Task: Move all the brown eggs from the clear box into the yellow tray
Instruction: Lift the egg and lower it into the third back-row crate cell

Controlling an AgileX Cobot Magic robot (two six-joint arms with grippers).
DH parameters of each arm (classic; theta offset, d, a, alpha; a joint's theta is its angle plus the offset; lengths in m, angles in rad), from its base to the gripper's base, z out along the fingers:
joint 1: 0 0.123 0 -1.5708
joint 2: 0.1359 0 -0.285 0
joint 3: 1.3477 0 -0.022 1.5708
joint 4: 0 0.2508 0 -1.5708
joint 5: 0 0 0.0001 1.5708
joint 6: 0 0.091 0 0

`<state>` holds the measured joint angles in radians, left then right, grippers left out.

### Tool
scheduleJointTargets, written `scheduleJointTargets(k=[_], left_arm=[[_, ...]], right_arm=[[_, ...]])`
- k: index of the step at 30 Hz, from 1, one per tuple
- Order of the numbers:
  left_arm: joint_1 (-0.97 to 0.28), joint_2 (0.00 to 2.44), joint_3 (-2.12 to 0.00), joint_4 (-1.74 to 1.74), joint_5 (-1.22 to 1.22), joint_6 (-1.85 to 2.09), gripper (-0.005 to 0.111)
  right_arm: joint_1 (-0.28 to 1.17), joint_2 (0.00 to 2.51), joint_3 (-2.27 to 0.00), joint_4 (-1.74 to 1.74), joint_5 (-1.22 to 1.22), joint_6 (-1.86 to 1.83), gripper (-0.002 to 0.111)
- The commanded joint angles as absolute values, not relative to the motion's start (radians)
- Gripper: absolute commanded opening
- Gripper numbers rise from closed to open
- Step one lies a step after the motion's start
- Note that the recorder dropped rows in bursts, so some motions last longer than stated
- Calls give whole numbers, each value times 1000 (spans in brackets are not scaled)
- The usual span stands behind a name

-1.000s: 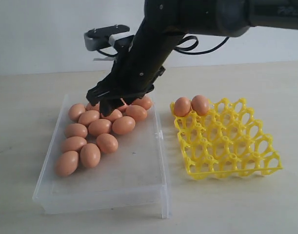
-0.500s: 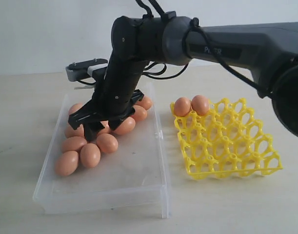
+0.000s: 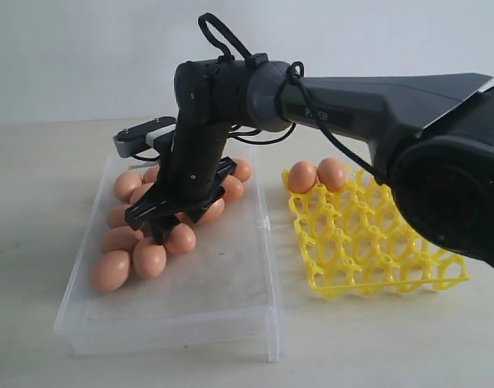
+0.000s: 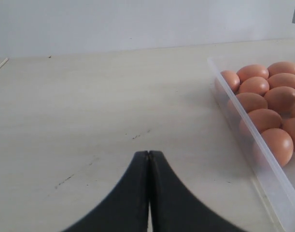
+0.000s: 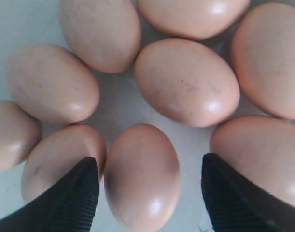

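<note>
The right end effector (image 5: 148, 164) has dropped lower among the brown eggs (image 3: 111, 271), jaws spread wide.

Bright, even, soft light — shadows under the brown eggs (image 3: 111, 271) are faint, with small white glints on their shells. My arm (image 3: 457, 186), at the exterior frame's right edge, is sharp — my fingertips (image 5: 75, 198) too.

The pale, matte table (image 3: 376, 356) is carrying two items directly on its surface. The clear box (image 3: 166, 331) is lying flat, with one short end facing the table edge that meets the wall (image 3: 69, 56). The yellow tray (image 3: 376, 242) is sitting flat just beside one long wall of the box, and a narrow strip of bare tabletop is showing between them. Faint dark scuff marks (image 4: 140, 135) are showing on the surface outside the box.
</note>
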<state>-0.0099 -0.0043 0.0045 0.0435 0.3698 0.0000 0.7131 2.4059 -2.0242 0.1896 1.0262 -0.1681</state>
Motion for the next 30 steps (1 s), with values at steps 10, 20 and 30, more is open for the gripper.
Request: scheduleJointTargets(k=[10,20,30], left_arm=[[-7,0,0,47,366,0,0],[-7,0,0,47,366,0,0],[-7,0,0,47,366,0,0]], right_arm=[[713,2464,-2075,180,1033,-155,42],[710,2380,-2075,173,1005,-181,0],[609,1946,-1650,75,514,-119,0]])
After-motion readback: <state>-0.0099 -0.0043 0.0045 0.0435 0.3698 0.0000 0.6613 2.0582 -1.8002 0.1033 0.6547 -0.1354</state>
